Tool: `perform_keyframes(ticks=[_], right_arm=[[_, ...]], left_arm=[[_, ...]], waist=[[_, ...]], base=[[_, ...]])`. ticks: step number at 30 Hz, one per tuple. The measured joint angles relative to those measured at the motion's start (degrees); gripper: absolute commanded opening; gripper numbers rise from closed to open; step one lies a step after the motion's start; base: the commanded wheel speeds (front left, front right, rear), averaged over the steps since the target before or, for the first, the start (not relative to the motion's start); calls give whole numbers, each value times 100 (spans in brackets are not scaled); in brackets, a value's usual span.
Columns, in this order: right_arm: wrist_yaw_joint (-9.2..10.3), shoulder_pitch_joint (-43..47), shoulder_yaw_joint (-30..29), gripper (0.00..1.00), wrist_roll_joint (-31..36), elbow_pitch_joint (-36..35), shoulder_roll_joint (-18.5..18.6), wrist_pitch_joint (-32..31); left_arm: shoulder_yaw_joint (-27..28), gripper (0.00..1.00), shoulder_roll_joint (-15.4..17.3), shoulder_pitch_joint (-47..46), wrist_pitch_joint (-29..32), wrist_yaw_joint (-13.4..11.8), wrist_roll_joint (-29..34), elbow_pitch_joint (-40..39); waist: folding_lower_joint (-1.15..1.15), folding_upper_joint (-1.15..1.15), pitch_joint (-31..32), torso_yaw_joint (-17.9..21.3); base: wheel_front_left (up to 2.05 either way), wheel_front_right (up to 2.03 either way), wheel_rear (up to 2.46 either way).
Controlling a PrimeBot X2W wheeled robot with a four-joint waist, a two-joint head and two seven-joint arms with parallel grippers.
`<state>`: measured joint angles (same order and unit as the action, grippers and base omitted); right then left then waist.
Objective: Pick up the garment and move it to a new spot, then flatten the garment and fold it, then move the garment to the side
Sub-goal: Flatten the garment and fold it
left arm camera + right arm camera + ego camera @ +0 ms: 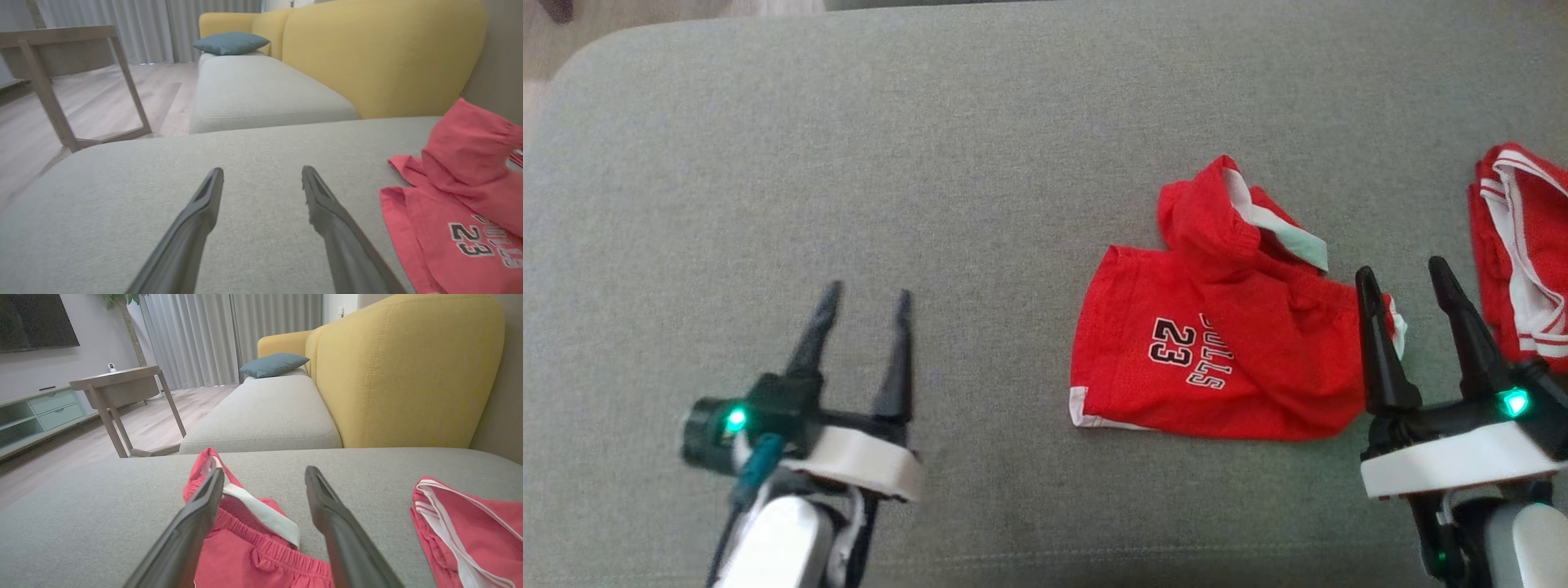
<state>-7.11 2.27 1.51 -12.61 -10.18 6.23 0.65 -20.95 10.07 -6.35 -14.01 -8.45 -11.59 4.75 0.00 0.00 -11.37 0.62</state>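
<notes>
**Both pairs of fingers spread, shorts crumpled on the seat**

Red shorts (1225, 359) lie on the grey seat (849, 147), right of centre in the head view. "BULLS 23" print faces up. One part is bunched and flipped over at the far side, showing a white band.

Left gripper (867, 291): fingers spread wide, nothing between them, above bare seat well left of the shorts.

Right gripper (1401, 268): fingers spread, holding nothing, at the right edge of the shorts. In the right wrist view, one finger is over the elastic waistband and the other over bare seat. Cannot tell whether they touch.

A second red garment (1523, 253) with white trim lies farther right, apart from the shorts.

Beyond are a yellow backrest (367, 53), a blue pillow (273, 363) and a side table (118, 381).
</notes>
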Motion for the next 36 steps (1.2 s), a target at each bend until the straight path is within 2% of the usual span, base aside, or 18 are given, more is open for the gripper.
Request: perform_keyframes(ticks=[2,6,11,17,22,23,24,27,29,36], right_arm=[[0,-1,-16,100,-1,1,-5,-15],[0,-12,-30,100,-3,2,-11,-53],[0,-81,-15,100,-49,16,-30,-59],[0,-201,21,100,-57,90,-38,-56],[0,-226,29,100,-105,148,-58,-41],[0,-226,32,100,-109,163,-62,-41],[0,-226,31,100,-109,167,-65,-40],[0,-232,30,100,-109,170,-73,-8],[0,-232,4,100,-112,190,-86,-5],[0,-230,-89,100,-162,240,-136,10]], left_arm=[[-198,100,-9,-55,152,141,24,-24],[-761,100,-170,-361,608,603,14,53],[-1277,100,-495,-795,1294,1100,-297,650],[-1561,100,-602,-1261,1750,1329,-639,1545],[-1740,100,-660,-1577,1866,1422,-848,1994],[-1768,65,-672,-1651,1889,1451,-887,2079],[-1790,0,-678,-1720,1898,1457,-929,2137],[-1875,0,-681,-1902,1924,1459,-1039,2301],[-1862,0,-691,-1924,1737,1446,-1078,2329],[-1296,0,-619,-1919,981,985,-1205,1946]], waist=[[0,0,-32,-2],[0,0,-159,19],[0,0,-336,143],[0,0,-493,399],[0,0,-567,539],[0,0,-580,570],[0,0,-592,596],[0,0,-615,649],[0,0,-624,658],[0,0,-613,562]], base=[[0,0,0],[0,0,0],[0,0,0],[0,0,0],[0,0,0],[0,0,0],[0,0,0],[0,0,0],[0,0,0],[0,0,0]])
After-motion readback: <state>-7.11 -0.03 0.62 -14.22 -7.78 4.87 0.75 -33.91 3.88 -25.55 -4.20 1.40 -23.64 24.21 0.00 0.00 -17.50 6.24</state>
